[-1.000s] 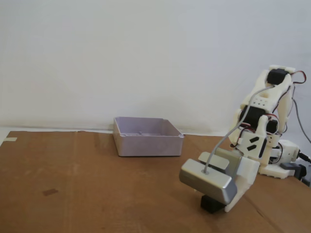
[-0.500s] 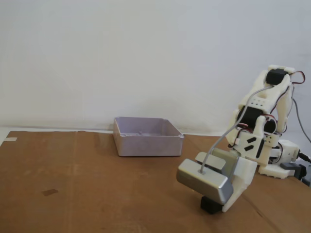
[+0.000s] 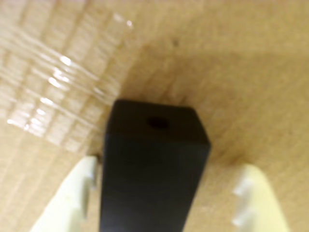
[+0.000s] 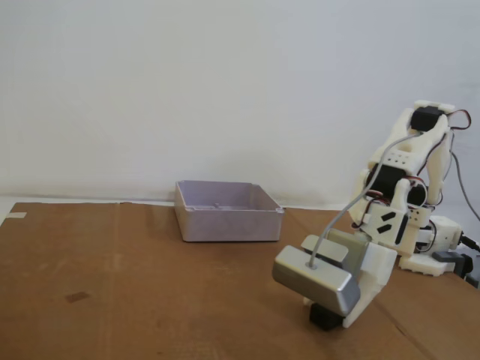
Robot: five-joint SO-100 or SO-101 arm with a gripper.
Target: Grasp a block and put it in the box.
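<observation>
The block [image 3: 152,169] stands between the fingers of the open gripper [image 3: 164,193], close to the left one, right one apart, nothing gripped.

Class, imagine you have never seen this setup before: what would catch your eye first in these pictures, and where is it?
In the wrist view a black block fills the middle, sitting between the gripper's two pale fingers; the left finger is close to it, while a wider gap shows at the right one. In the fixed view the white arm bends low at the right, and the pale lavender box stands empty further back on the brown table.
</observation>
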